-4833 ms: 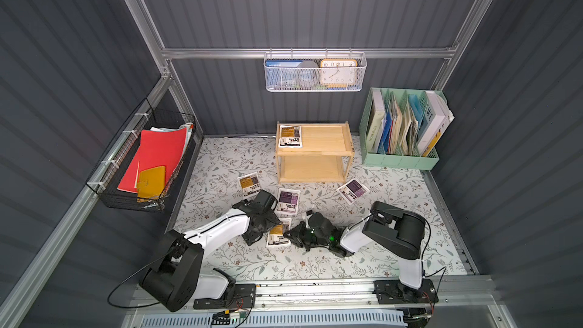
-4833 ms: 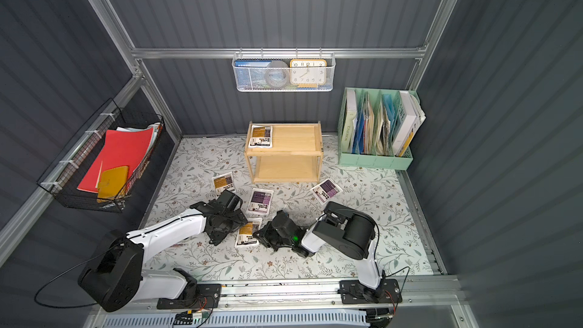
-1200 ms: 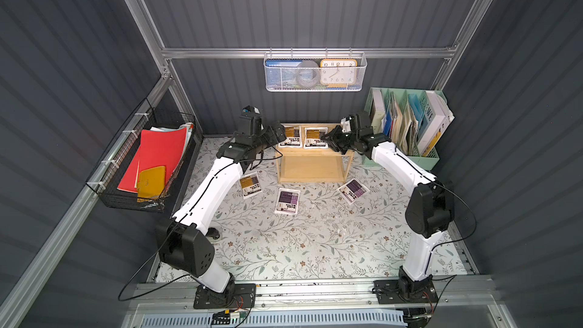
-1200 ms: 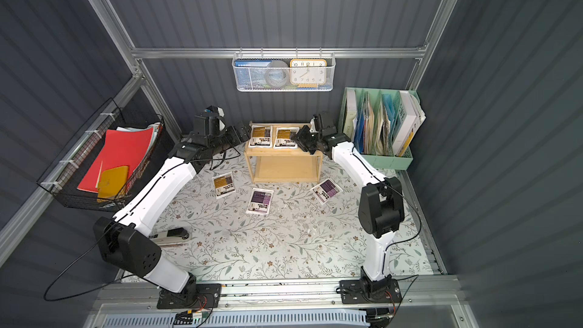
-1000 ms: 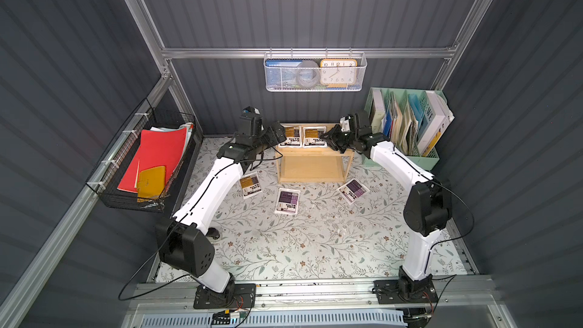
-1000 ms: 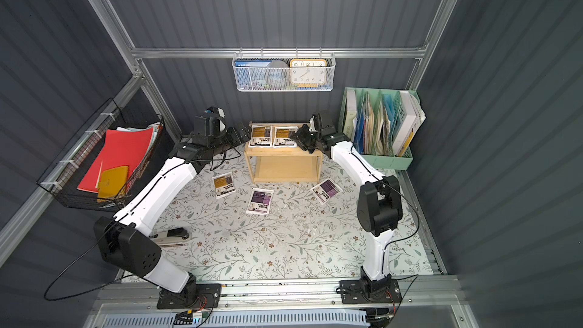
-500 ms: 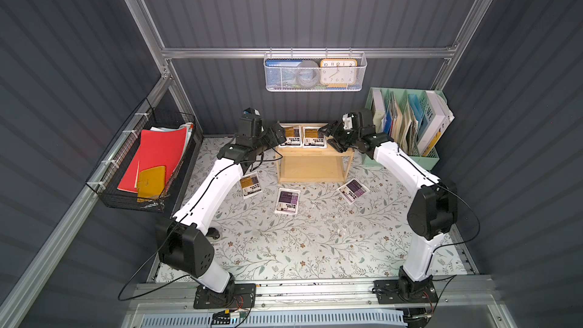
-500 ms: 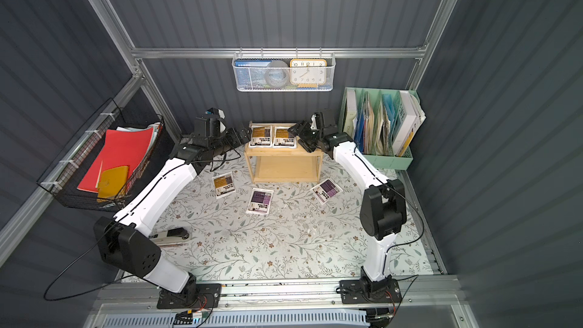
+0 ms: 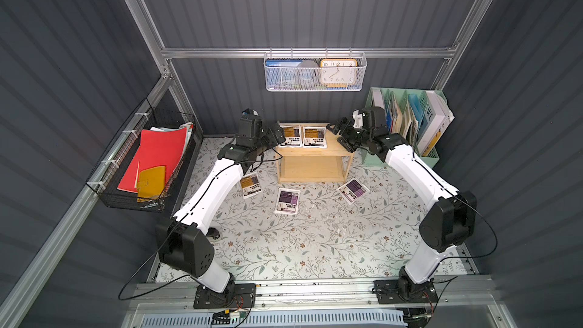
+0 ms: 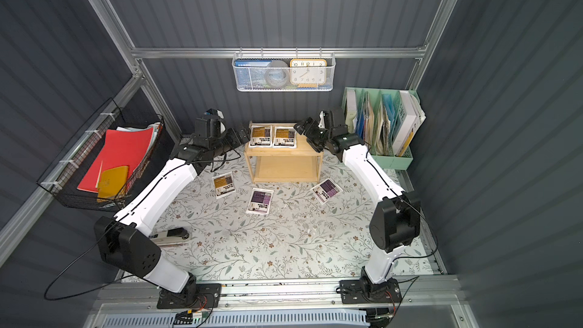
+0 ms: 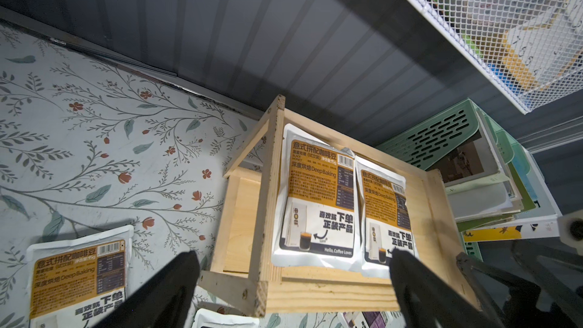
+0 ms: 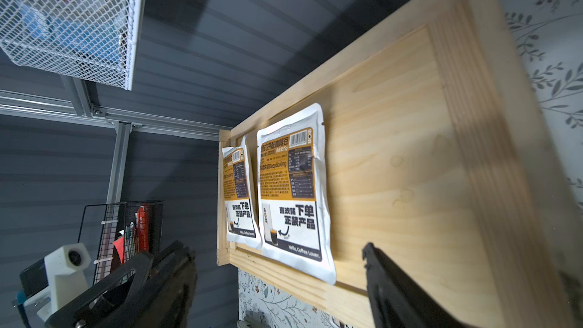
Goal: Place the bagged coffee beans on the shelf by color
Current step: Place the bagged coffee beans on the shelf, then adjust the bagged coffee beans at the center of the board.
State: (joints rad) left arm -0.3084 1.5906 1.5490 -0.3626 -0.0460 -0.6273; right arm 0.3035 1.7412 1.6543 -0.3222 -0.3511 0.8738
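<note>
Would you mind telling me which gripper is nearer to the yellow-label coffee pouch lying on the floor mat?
Left. The left gripper hovers by the shelf end nearest the yellow-label pouch; the right gripper is at the shelf's opposite end, farther away.

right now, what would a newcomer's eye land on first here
The two white arms meeting at the wooden shelf at the back, left gripper and right gripper both open at its top tray's ends. Two orange-label pouches lie side by side there; a third orange pouch and two purple pouches lie on the floral mat in front.
</note>
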